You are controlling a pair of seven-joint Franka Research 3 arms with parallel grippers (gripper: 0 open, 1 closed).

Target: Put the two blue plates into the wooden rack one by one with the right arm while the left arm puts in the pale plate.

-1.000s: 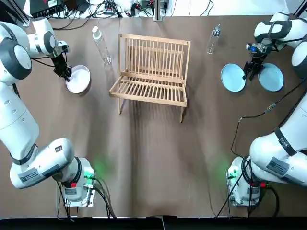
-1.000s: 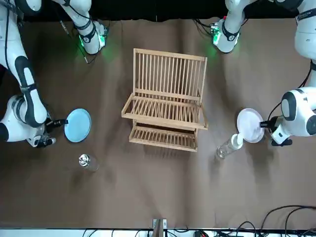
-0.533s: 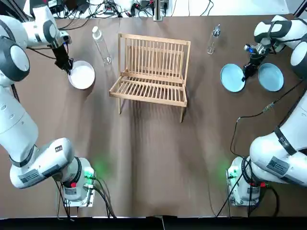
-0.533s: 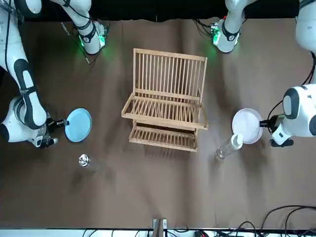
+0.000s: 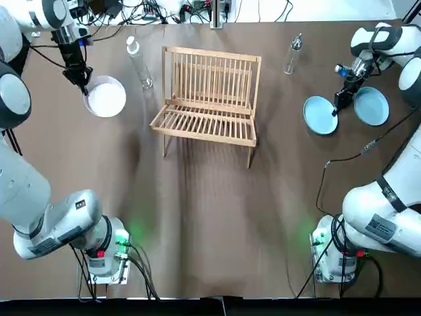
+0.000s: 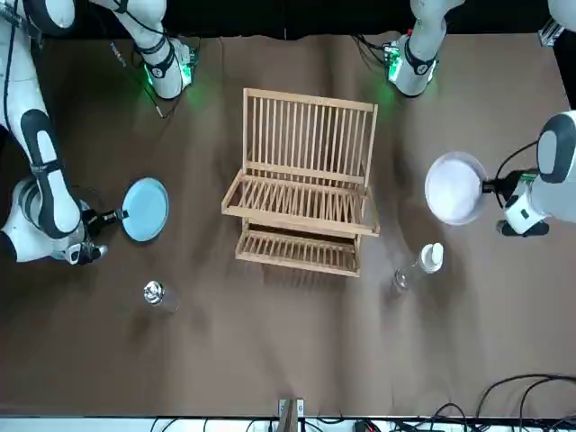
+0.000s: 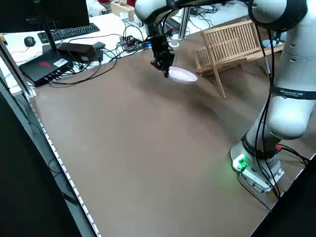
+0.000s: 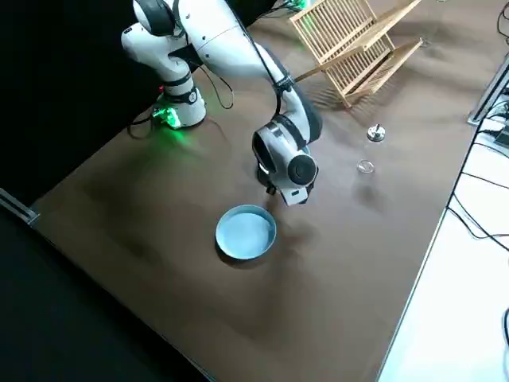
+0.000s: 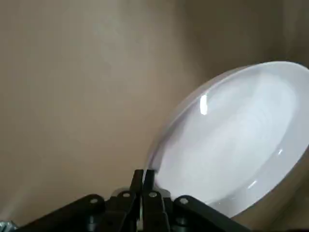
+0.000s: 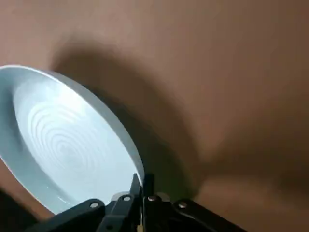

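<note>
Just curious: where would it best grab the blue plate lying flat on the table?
On the plate's thin rim, coming from above at the edge towards the rack, I'd guess: it lies flat, so only the rim can be pinched.

We see the pale plate (image 9: 231,140) as smooth and glossy, with bright glints on its white glaze, and the blue plate (image 10: 67,145) nipped in the matt black right claw (image 10: 142,180) and the second blue plate (image 5: 372,105) beside it share that glazed sheen. The wooden rack (image 5: 209,99) looks to us like bare pale slats with a dull finish, and the tabletop (image 5: 210,217) is a matt brown sheet, softly creased like cloth.
</note>
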